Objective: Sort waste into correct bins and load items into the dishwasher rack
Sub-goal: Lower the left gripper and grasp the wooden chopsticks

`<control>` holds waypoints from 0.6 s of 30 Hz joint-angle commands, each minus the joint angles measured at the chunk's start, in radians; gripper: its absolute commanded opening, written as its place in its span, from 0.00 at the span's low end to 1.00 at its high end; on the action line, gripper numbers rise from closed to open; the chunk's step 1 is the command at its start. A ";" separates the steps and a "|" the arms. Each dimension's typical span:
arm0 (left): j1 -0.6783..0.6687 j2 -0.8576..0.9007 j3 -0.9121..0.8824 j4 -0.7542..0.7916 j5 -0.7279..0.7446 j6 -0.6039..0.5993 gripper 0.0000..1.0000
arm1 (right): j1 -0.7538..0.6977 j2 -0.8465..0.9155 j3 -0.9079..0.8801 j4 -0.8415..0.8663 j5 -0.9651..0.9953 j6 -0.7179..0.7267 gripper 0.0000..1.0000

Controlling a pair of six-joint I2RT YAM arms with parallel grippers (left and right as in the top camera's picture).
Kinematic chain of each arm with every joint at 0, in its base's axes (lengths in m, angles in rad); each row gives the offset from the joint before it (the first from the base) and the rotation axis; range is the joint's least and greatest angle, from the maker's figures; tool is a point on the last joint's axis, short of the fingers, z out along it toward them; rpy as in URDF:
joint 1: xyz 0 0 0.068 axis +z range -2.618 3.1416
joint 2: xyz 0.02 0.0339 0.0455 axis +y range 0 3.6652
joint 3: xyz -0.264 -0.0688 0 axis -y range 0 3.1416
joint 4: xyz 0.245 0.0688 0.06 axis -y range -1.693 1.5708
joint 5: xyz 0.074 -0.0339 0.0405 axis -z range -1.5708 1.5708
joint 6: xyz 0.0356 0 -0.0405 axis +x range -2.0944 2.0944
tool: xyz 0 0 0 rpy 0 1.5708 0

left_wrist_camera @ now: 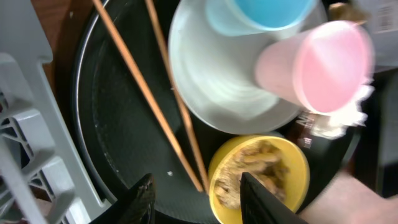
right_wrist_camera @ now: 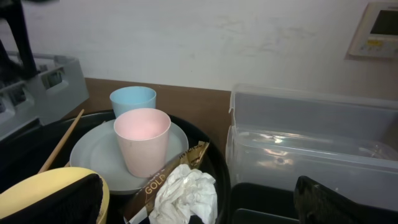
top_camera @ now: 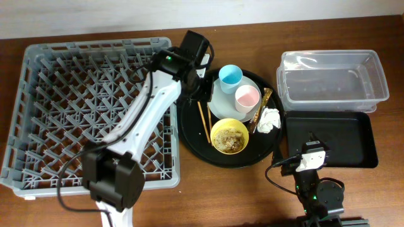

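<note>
Robotics lab, by the look: white robot arm (top_camera: pixel 142 116) over a dishwasher rack (top_camera: pixel 19 126) on a wooden table (top_camera: pixel 208 189), bare wall (right_wrist_camera: pixel 217 43), wall control panel (right_wrist_camera: pixel 378 28).

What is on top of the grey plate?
The light blue cup and the pink cup stand on the plate. Whatever lies beneath the cups is covered.

Your brown wooden tabletop (top_camera: pixel 221 192) carries four things directly. The grey dishwasher rack (top_camera: pixel 57 107) fills its left side. The round black tray (top_camera: pixel 189 129) sits mid-table, right against the rack's right edge. On your far right is the clear tub (top_camera: pixel 331 79), with the shallow black tray (top_camera: pixel 331 139) just in front of it, near the round tray's rim.
</note>
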 commanded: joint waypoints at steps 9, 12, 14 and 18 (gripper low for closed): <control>-0.074 0.076 -0.014 -0.042 -0.262 -0.174 0.42 | -0.004 -0.006 -0.005 -0.005 0.005 0.004 0.99; -0.103 0.099 -0.014 -0.027 -0.329 -0.202 0.38 | -0.004 -0.006 -0.005 -0.005 0.005 0.004 0.99; -0.113 0.127 -0.014 -0.013 -0.334 -0.205 0.37 | -0.004 -0.006 -0.005 -0.005 0.005 0.005 0.99; -0.114 0.183 -0.014 -0.012 -0.336 -0.267 0.38 | -0.004 -0.006 -0.005 -0.005 0.005 0.004 0.99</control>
